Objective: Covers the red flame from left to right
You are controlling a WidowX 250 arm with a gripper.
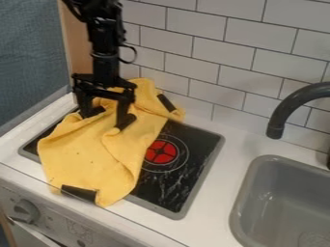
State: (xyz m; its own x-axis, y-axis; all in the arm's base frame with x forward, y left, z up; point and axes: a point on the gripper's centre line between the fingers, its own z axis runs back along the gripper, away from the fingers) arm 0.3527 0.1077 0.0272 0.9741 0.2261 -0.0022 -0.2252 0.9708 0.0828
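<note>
My gripper (109, 118) points down at the upper left part of the yellow cloth (87, 154), its fingers spread apart and their tips at the fabric. The cloth lies rumpled over the left side of the black stove top, from the wall down to the front edge of the counter. The red flame (160, 152), a red disc within a ring on the stove, shows just right of the cloth's right edge.
The stove's right part (195, 159) is bare. A grey sink (258, 193) with a dark faucet (287, 106) stands at the right. White wall tiles (238, 72) rise behind, and a knob (24, 211) sits on the front panel.
</note>
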